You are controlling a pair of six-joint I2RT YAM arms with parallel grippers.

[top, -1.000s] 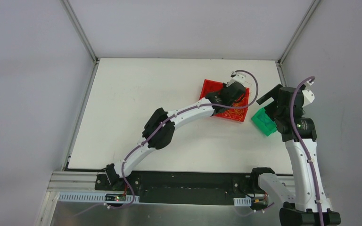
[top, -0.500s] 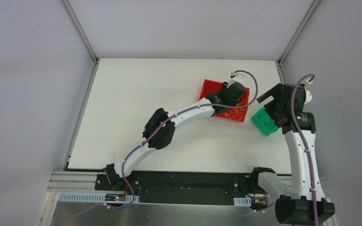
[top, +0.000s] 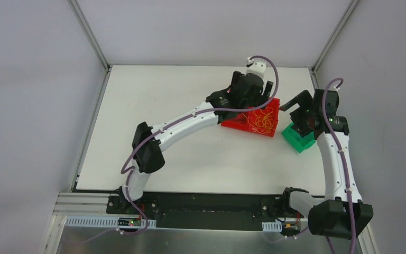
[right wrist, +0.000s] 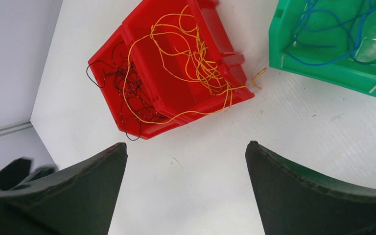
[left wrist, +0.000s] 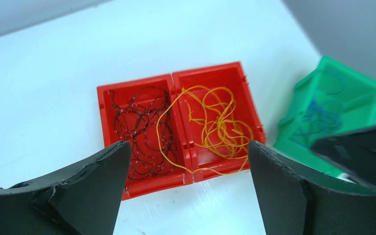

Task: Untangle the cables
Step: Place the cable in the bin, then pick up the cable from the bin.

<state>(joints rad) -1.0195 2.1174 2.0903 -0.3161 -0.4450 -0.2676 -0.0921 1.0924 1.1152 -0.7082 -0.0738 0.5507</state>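
Left gripper (left wrist: 186, 196): jaws spread wide, nothing held. Directly ahead of its fingers sits the red bin (left wrist: 205, 73), with black cables (left wrist: 139, 127) in the left compartment and yellow cables (left wrist: 218, 122) in the right. One yellow strand loops over the divider. Farther right, the green bin (left wrist: 357, 78) holds blue cables (left wrist: 320, 115). Right gripper (right wrist: 183, 196): likewise wide, empty, above the table (right wrist: 274, 137).

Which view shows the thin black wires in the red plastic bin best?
Left wrist view: the thin black wires appear largest, near centre, in one compartment of the red plastic bin. The right wrist view shows them smaller, off-centre. The top view cannot resolve them.
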